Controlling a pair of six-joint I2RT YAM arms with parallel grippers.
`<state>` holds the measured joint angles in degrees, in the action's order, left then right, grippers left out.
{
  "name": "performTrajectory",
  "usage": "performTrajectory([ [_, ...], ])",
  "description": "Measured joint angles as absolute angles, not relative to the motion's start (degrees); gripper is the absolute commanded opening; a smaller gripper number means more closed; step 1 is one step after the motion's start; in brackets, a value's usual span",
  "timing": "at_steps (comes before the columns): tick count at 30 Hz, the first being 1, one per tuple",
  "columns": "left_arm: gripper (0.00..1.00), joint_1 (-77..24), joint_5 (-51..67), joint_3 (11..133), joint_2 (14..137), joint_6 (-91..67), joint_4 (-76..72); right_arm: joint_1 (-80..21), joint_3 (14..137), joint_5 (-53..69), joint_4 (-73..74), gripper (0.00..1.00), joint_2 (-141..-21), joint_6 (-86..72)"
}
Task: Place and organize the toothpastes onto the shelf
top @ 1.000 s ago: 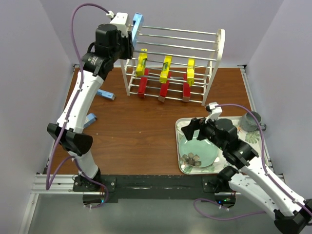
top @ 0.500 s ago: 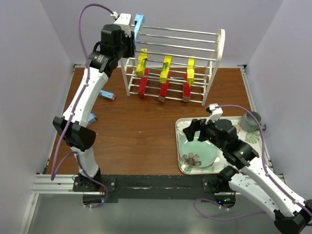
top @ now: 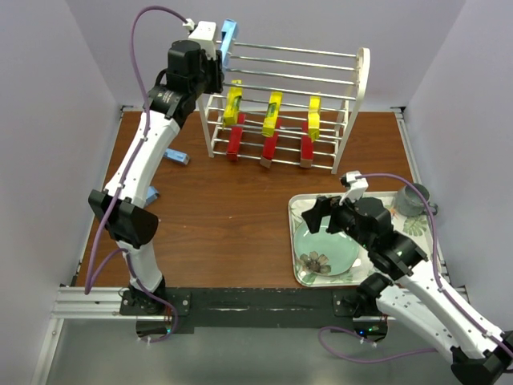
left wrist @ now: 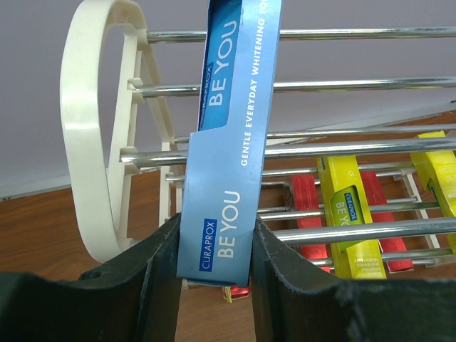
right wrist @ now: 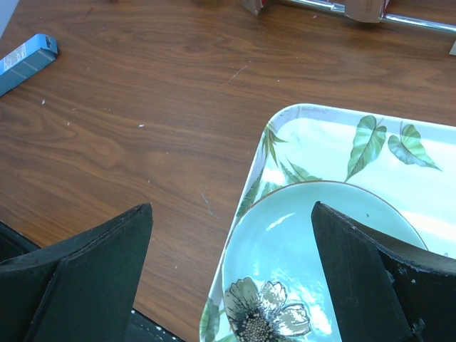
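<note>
The white wire shelf (top: 359, 80) stands at the back of the table. Three yellow toothpaste boxes (top: 272, 112) hang on its middle rungs and three red ones (top: 270, 147) below them. My left gripper (top: 218, 56) is shut on a light blue toothpaste box (left wrist: 231, 135) and holds it upright against the top rungs at the shelf's left end (left wrist: 89, 142). Two more light blue boxes lie on the table at the left, one (top: 175, 156) farther back and one (top: 151, 195) partly behind the left arm. My right gripper (top: 319, 212) is open and empty above the floral tray's left edge.
A floral tray (top: 298, 210) at the right front holds a pale green plate (right wrist: 320, 242). A grey cup (top: 411, 199) stands at the tray's right. Purple walls close in both sides and the back.
The left arm has lowered slightly with the blue box at the shelf's top left and is nearly still now. The right arm has not moved.
</note>
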<state>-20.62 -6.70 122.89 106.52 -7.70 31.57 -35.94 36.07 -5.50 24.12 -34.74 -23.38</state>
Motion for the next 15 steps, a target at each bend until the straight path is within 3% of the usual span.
performTrajectory([
  [15,0.47,-20.6,-6.8,121.5,106.5,-7.9,29.1,-35.9,36.1,-6.5,26.5,0.98,-32.9,-23.6],
])
